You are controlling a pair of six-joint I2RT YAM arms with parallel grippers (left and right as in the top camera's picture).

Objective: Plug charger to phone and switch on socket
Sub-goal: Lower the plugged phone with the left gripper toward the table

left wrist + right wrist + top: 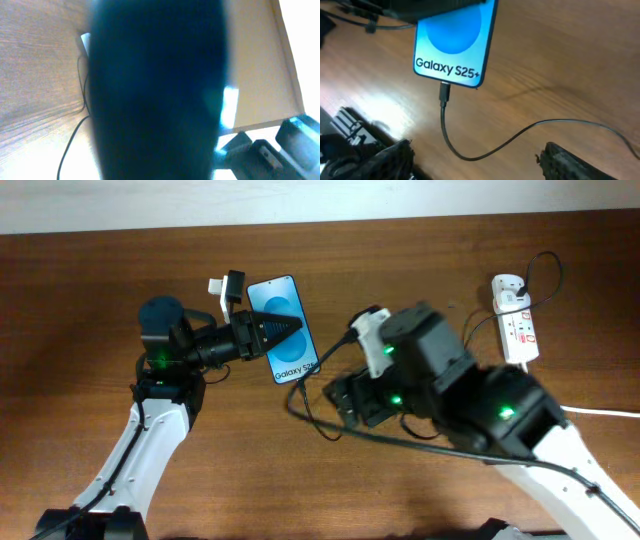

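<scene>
1. One phone [293,360] is seen, slim and black-edged. Its bright blue screen carries a darker blue circle and black "Galaxy S25+" text. In the overhead view it lies toward 10 o'clock from the middle of the wooden table [90,290].
2. The left gripper [290,330] is closed on the phone, with one black finger laid across the screen. The left wrist view is filled in the middle by a dark blur, with the table and a thin black cable to its left and part of a gripper at the lower right.
3. One charger [485,150] is counted, a thin black cable. Its small connector [444,92] is seated in the phone's text-end edge, at 6 o'clock in the right wrist view. From there the cable loops over the table toward 3 o'clock.
4. One socket [518,328] is seen, a white strip with red marks, at 2 o'clock in the overhead view and well apart from the phone. A black plug [510,280] is set in its far end.
5. The right gripper [475,162] is spread wide with nothing between its fingers. It is held above the cable's loop, just beyond the phone's text end.
</scene>
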